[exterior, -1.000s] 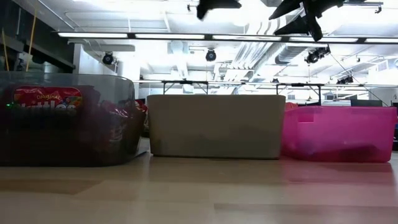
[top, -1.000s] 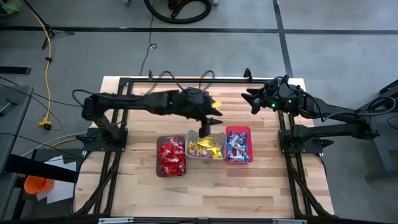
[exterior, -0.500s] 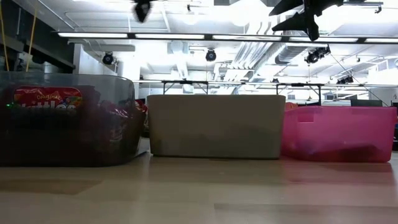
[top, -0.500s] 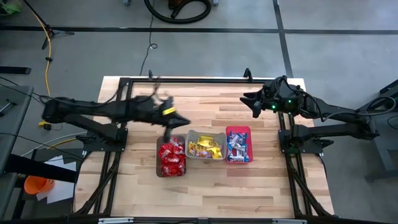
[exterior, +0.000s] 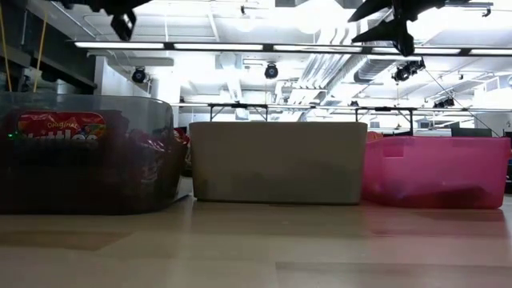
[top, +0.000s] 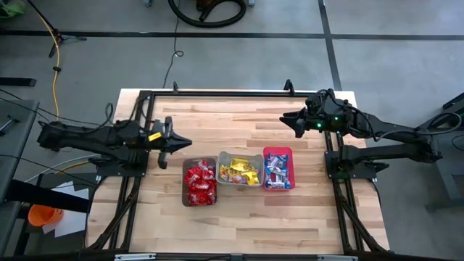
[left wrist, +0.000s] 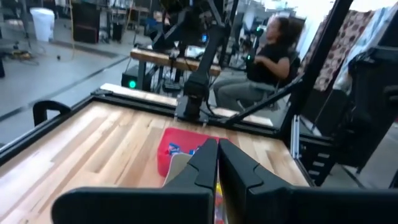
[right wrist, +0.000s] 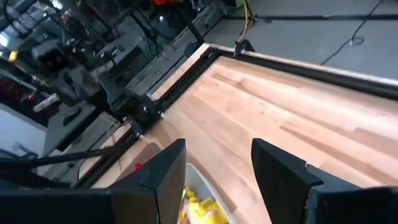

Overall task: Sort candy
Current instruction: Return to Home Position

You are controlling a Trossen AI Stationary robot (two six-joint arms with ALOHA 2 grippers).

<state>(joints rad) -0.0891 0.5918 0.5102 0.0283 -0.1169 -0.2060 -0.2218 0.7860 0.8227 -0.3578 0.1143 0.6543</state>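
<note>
Evidently the candy (top: 238, 172) is lying sorted — so the left gripper (top: 184, 143) is hanging clenched and empty, the right gripper (top: 290, 124) released.

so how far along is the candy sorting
Looks done: red packets in the brown bin, yellow packets in the grey bin, blue-and-white bars in the pink bin, none loose outside. In hand: nothing; left end effector shut empty, right end effector open, both clear of the bins. Left: likely just parking the arms.

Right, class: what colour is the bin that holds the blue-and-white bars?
Pink. The bin shows best in the high view.
</note>
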